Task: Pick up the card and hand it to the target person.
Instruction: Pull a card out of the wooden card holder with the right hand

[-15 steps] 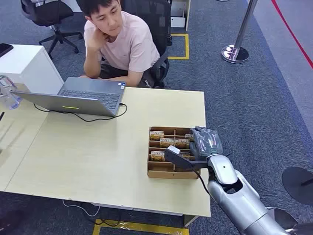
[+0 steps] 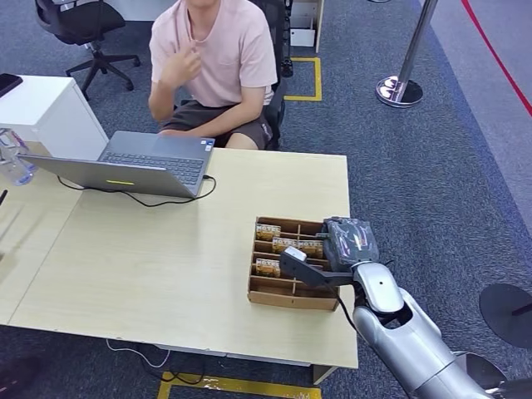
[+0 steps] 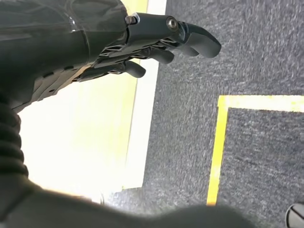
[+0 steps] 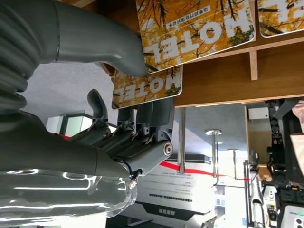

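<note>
Item: card [image 4: 147, 89], yellow-leaf print, standing in a slot of the cardboard box [image 2: 276, 293] near the tabletop [image 2: 157, 266] edge. Right robot hand [image 2: 342, 249] reaches into the box; its thumb and fingers [image 4: 143, 118] flank the card's edge, whether clamped cannot be told. Left robot hand [image 3: 107, 52] hangs over carpet, fingers extended, holding nothing. Risk: a shallow pinch may slip, or drag the neighbouring card [image 4: 195, 26] out too.

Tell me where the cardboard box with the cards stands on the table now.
In the head view, the cardboard box stands near the table's front right corner, directly under the right hand, far from the laptop at the back left.
</note>
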